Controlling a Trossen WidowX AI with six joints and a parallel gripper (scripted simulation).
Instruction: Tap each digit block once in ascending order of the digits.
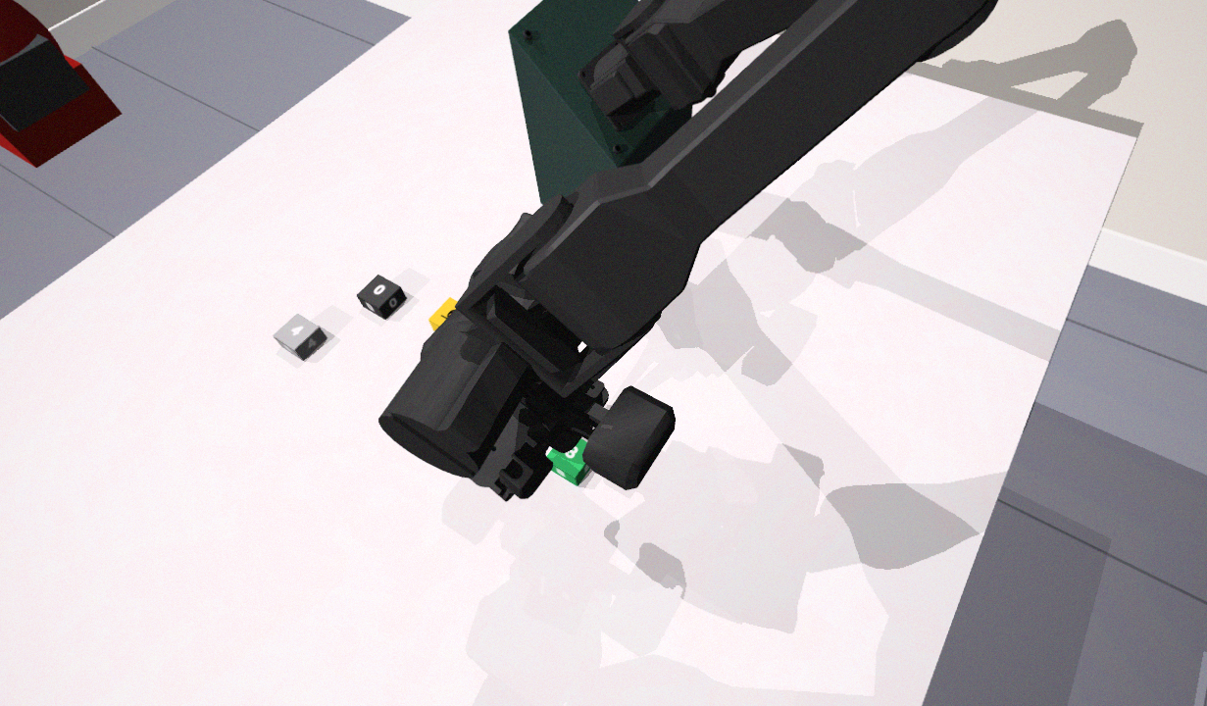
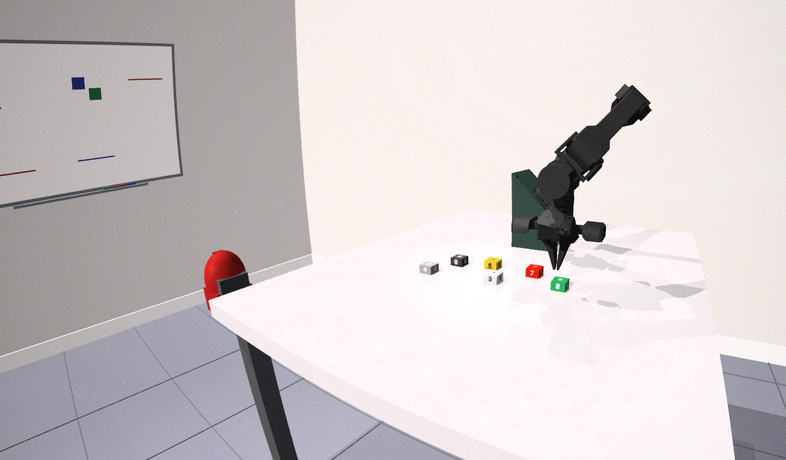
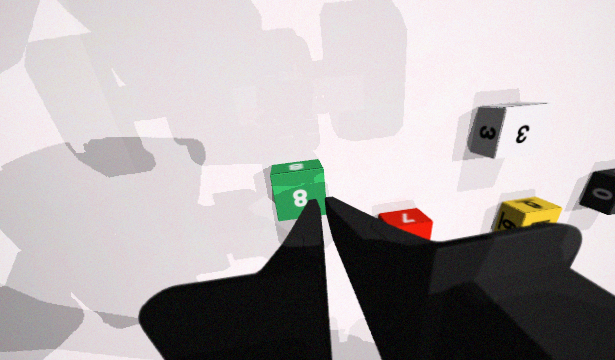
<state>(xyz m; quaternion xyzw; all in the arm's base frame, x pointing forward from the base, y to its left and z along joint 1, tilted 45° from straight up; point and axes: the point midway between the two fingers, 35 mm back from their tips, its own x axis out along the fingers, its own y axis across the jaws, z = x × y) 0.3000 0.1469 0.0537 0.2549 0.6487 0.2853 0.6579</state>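
Observation:
My gripper [image 2: 557, 268] [image 3: 321, 206] is shut with nothing between its fingers. Its tips are just above and beside the green block 8 [image 1: 569, 463] [image 2: 559, 284] [image 3: 298, 192], overlapping its near edge in the wrist view. The red block 7 [image 2: 534, 271] [image 3: 407, 222] sits beside it, partly behind a finger in the wrist view. The yellow block 6 [image 1: 442, 314] [image 2: 492, 263] [image 3: 529, 212] and white block 3 [image 2: 492, 278] [image 3: 524, 130] stand farther over. The black block 0 [image 1: 380, 296] [image 2: 458, 260] [image 3: 607, 192] and grey block 4 [image 1: 299, 336] [image 2: 428, 268] are farthest. In the top view the arm hides blocks 7 and 3.
All the blocks rest on the white table [image 1: 194, 527] [image 2: 384, 320]. A dark green mount [image 1: 563, 114] [image 2: 523, 211] stands at the back by the arm. A red object [image 1: 45, 123] [image 2: 223, 271] is beyond the table edge.

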